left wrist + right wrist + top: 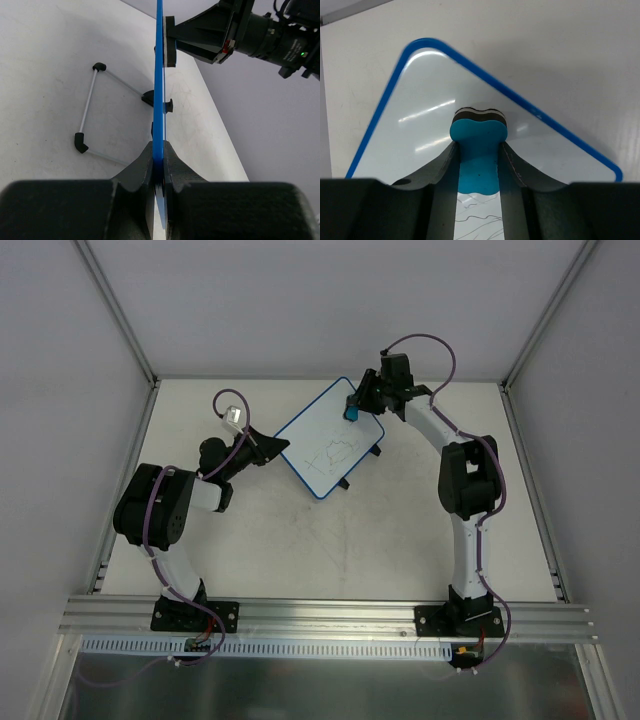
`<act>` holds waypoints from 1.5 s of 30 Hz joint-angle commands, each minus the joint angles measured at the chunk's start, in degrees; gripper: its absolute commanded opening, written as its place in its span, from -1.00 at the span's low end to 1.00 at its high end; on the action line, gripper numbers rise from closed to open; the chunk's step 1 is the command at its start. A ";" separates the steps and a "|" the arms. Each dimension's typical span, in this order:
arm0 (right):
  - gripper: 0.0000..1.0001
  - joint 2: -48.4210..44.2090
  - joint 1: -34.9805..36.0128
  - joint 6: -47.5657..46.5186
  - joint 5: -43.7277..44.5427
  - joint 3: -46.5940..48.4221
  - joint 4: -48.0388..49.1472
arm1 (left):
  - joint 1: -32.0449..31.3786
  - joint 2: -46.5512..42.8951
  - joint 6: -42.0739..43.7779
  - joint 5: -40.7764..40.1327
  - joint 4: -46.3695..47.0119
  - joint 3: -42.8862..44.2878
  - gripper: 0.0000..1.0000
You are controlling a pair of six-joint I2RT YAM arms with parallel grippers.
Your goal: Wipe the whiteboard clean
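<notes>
progress: early, pen lines point(335, 452) unwiped | board point(318, 435): propped tilted, middle of desk point(300, 550), my left jaws clenched on its edge | my right jaws grasping eraser point(478, 135) at far corner | left: wipe whole drawing

Bright, even, diffuse light with faint, soft shadows. In the right wrist view, white glare streaks cross the glossy blue-rimmed whiteboard point(405, 100), and the close blue bone-shaped foam eraser point(479, 137) looks slightly soft.
</notes>
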 commanded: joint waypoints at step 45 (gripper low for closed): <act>-1.00 -3.91 12.47 -6.92 -1.41 -2.77 1.30 | -1.23 0.09 6.00 1.52 5.29 -0.11 -1.00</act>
